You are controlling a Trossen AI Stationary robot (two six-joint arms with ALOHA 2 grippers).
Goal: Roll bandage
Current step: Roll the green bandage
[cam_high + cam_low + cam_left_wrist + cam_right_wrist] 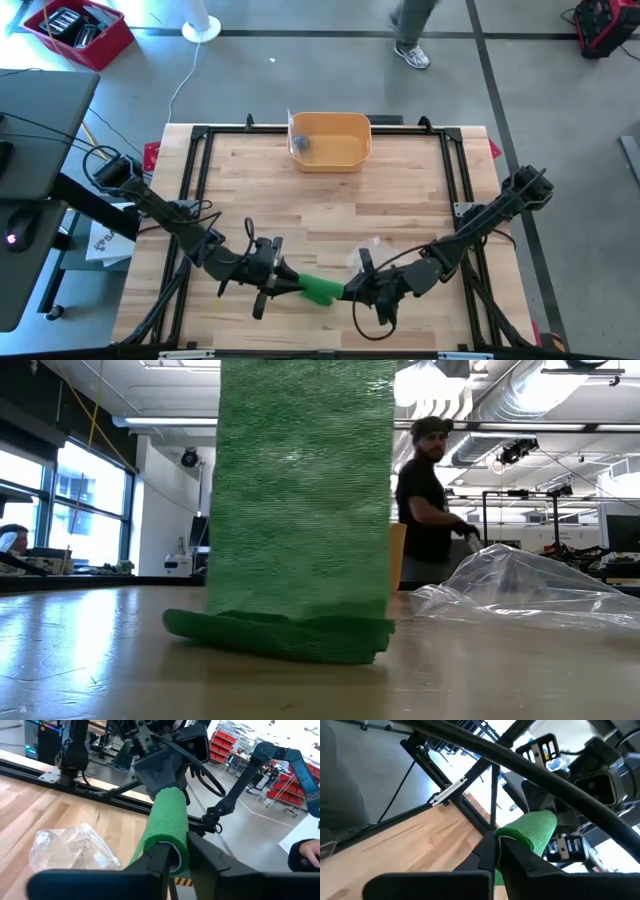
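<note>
The green bandage [320, 290] hung between the two pincers near the front of the bench [400, 200], its lower end touching the wood; in the low view it rose as a wide green band [300, 490] from a crumpled fold on the bench top. The left pincer [282, 280] gripped one end of it, the fingers [160, 857] narrowly parted with the rolled green edge between them. The right pincer [350, 291] was clamped tight on the other end, its fingers [492, 851] pressed together over the fabric. Each arm's wrist stood directly beyond the bandage from the other pincer.

A crumpled clear plastic wrapper [375, 243] lay on the bench just behind the right pincer, apart from the bandage, and showed beside the left pincer's fingers in the left wrist view [70, 847]. Well beyond both pincers, at the far edge of the bench, sat a yellow bin [350, 150] with a small grey object [300, 144] inside. A black frame [200, 160] ran round the bench. On the floor past the far edge, a person's shoe and leg [410, 50] were visible, and the low view showed a person [430, 500] standing in the room behind. A red crate [75, 30] stood on the floor far off to the left pincer's side.
</note>
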